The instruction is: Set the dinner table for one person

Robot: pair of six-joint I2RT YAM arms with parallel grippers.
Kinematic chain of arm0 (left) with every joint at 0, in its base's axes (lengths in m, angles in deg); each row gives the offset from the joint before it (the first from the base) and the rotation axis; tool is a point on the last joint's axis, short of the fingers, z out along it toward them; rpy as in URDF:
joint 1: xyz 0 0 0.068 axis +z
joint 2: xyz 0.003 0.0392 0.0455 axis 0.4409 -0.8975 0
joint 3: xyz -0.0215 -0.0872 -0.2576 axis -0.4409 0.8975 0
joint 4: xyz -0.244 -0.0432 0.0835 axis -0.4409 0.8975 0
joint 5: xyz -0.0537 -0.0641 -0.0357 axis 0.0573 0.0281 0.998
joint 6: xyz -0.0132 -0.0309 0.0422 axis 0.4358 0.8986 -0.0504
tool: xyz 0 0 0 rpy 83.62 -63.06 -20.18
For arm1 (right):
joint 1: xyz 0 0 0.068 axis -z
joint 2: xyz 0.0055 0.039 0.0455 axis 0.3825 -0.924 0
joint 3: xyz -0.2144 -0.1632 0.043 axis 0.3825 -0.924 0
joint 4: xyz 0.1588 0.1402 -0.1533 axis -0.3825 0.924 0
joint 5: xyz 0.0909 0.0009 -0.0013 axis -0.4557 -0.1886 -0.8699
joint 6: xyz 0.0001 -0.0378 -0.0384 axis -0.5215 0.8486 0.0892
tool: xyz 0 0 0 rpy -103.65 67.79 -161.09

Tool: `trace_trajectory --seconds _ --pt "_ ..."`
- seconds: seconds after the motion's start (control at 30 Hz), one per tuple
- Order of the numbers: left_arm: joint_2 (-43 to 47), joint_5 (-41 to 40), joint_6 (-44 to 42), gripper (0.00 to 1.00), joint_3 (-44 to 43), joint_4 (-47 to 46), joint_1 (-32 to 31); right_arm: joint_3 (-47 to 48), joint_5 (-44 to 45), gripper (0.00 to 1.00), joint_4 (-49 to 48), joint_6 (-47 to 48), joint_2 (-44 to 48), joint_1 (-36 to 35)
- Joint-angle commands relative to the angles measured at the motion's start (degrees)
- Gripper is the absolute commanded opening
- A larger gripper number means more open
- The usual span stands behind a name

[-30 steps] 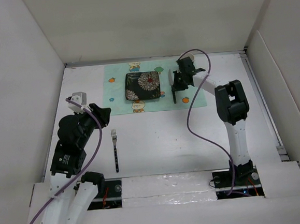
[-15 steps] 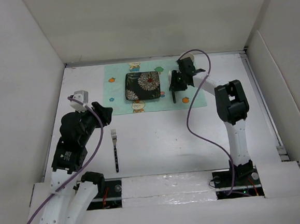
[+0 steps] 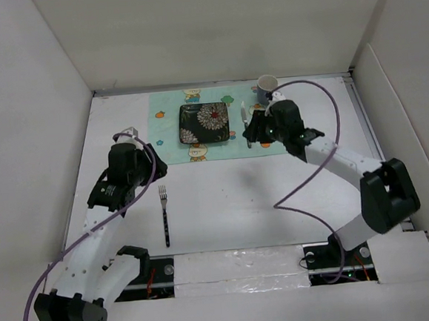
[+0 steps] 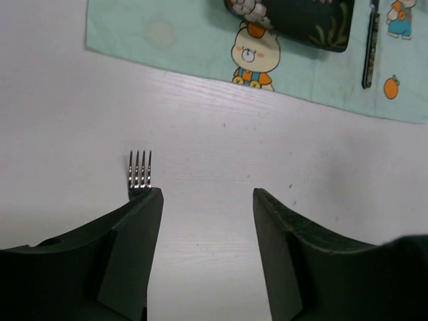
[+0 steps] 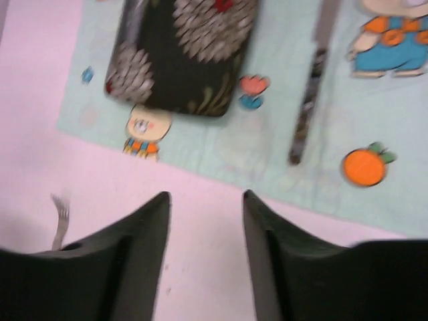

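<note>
A large white worktop (image 3: 277, 200) fills the floor of a white-walled enclosure and stretches away from the two arm bases at its near edge. A mint-green cartoon-print placemat (image 3: 170, 145) lies flat at the far middle of it. The left arm reaches over the left half of the worktop; the left gripper (image 4: 205, 200) hangs above bare surface with its jaws apart and nothing between them. The right arm reaches in from the right, and the right gripper (image 5: 206, 200) hovers over the placemat's near edge, jaws likewise spread and empty. A square black plate (image 3: 204, 122) with white flowers sits in the middle of the placemat. A fork (image 3: 165, 216) lies on the bare worktop, well short of the placemat, tines pointing away from the bases. A knife (image 4: 369, 47) lies on the placemat just right of the plate. A pale mug (image 3: 267, 86) stands upright at the placemat's far right corner.
</note>
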Motion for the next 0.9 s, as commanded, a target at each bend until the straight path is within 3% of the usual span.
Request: trace_trajectory --seconds 0.0,0.03,0.07,0.13,0.27,0.33,0.43,0.7,0.87 --pt "-0.6 -1.2 4.51 0.53 -4.73 7.55 0.22 -8.87 5.46 0.48 -9.9 -2.12 6.69 -6.83" --pt "-1.91 -1.73 5.47 0.57 -4.74 9.22 0.22 -12.63 6.08 0.26 -10.52 -2.39 8.29 -8.06" --pt "-2.53 -1.73 6.88 0.58 -4.56 11.67 0.22 -14.41 6.08 0.12 -11.14 -3.17 9.96 -10.07" --pt "-5.16 -0.51 8.11 0.59 -3.95 14.23 0.22 -18.71 6.26 0.0 -12.46 -3.44 15.48 -12.11" --pt "-11.06 -1.73 9.97 0.62 -1.75 19.25 0.22 -22.86 8.37 0.06 -11.5 -2.04 25.53 -13.43" --pt "-14.03 -1.47 9.88 0.62 -0.96 20.31 0.22 -23.48 9.16 0.19 -11.23 -1.86 27.98 -13.43" --pt "-20.45 -1.64 7.87 0.62 -1.04 22.77 0.22 -24.27 9.16 0.29 -10.71 -1.86 30.45 -13.43" --pt "-30.65 2.39 6.98 0.58 0.97 19.35 -0.83 -24.45 4.76 0.29 -9.82 -1.68 31.86 -11.07" --pt "-33.74 0.46 7.15 0.43 -0.78 18.3 -2.33 -24.89 3.19 0.29 -10.09 -1.69 32.39 -9.13"
